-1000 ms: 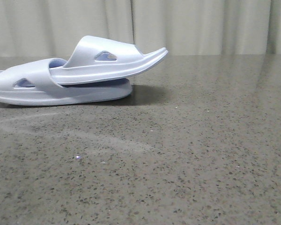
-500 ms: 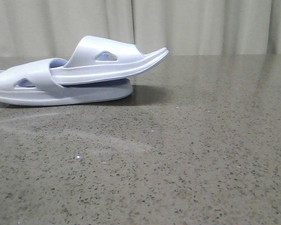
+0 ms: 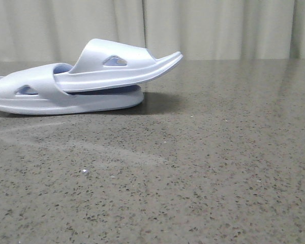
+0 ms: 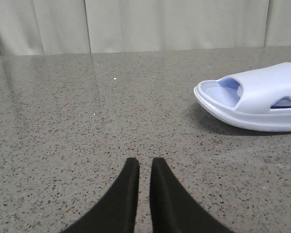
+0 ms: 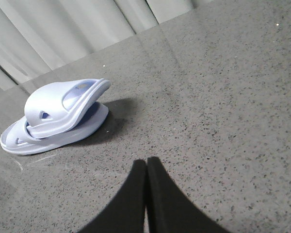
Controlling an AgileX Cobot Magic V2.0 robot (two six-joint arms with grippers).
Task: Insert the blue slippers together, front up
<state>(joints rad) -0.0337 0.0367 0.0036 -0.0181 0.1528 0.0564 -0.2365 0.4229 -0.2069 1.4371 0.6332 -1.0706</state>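
Speckled grey table (image 3: pixel 203 168) carries the nested blue slippers (image 3: pixel 86 79), upper one tilted; left gripper (image 4: pixel 144 167) barely parted, right gripper (image 5: pixel 146 167) closed, both empty

— Lighting? 
— Even, soft, apparently overhead; pale glare streaks the table (image 3: pixel 203 168).
— Shadows? 
— Short and dark, just right of the blue slippers (image 3: pixel 86 81).
— Focus? 
— Sharp throughout; the wrist views' black fingers (image 4: pixel 128 194) slightly soft.

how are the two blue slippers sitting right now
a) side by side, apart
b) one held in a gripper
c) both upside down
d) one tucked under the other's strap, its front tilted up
d: the upper slipper is slotted under the strap of the lower slipper, toe raised off the table.
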